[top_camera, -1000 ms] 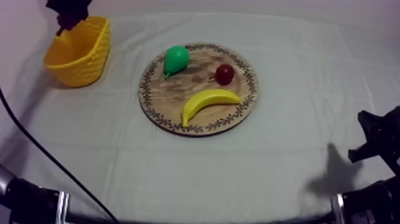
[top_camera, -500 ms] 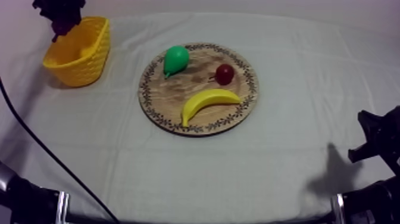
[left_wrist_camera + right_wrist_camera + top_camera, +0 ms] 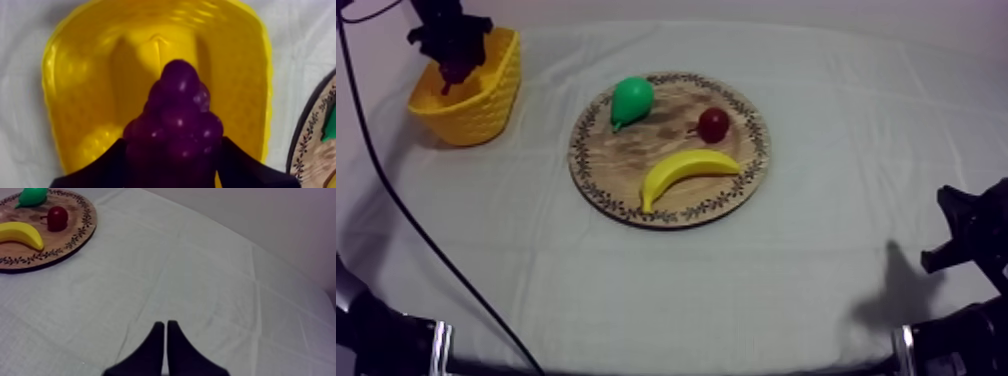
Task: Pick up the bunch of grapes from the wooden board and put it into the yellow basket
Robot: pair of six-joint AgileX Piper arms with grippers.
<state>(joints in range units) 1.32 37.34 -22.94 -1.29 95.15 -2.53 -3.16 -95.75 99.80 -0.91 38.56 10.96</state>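
Nearest to the camera, your right gripper (image 3: 165, 324) rested low over the surface (image 3: 736, 290), at about 4 o'clock from the wooden board (image 3: 626, 165) and well apart from it. It was closed to a narrow wedge and held nothing.

The wooden board lay flat at mid-surface and carried three pieces of toy fruit, none touching another. The banana (image 3: 686, 172) lay on its side at 6 o'clock, just inside the patterned rim. The small red fruit (image 3: 714, 124) sat at 2 o'clock. The pear (image 3: 631, 100) lay at 11 o'clock, close against the rim.

Farthest off, at about 10 o'clock from the board, the yellow basket (image 3: 486, 100) stood upright on the surface, near the board but apart from it.

Your left gripper (image 3: 173, 142) hung at the basket's mouth, clamped on the bunch of grapes (image 3: 180, 115) from both sides at its wider end. The bunch was off the board and over the inside of the basket, with its narrow end pointing towards the basket floor. Whether the bunch touched that floor could not be told.
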